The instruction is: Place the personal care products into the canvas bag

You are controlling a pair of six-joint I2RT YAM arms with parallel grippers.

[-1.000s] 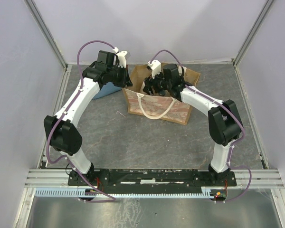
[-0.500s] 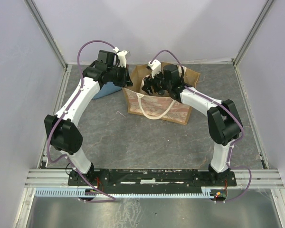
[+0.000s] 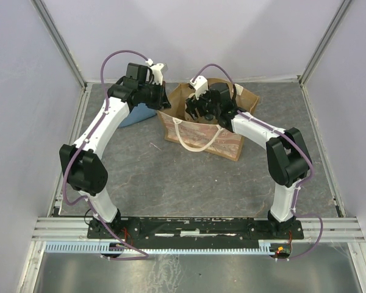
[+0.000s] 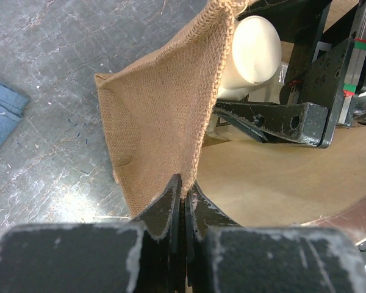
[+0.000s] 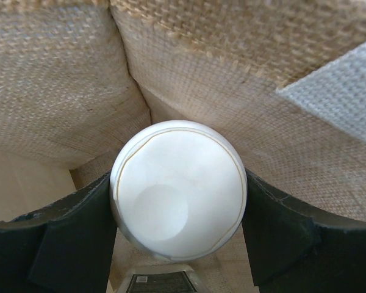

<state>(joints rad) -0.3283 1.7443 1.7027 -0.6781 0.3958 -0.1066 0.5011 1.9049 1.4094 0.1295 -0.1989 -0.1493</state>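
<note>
The top external camera looks down from high behind the near edge, taking in the whole mottled grey table [image 3: 171, 177]. The left wrist camera closely faces the tan-brown woven canvas bag [image 4: 165, 110]. The right wrist camera looks into it, tight on the cream round-topped jar [image 5: 178, 189], which both wrist views share.

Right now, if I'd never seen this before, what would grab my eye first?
A tan canvas bag stands at the table's far side. The left gripper pinches its rim, while the right gripper holds a pale round-topped jar down inside it.
</note>
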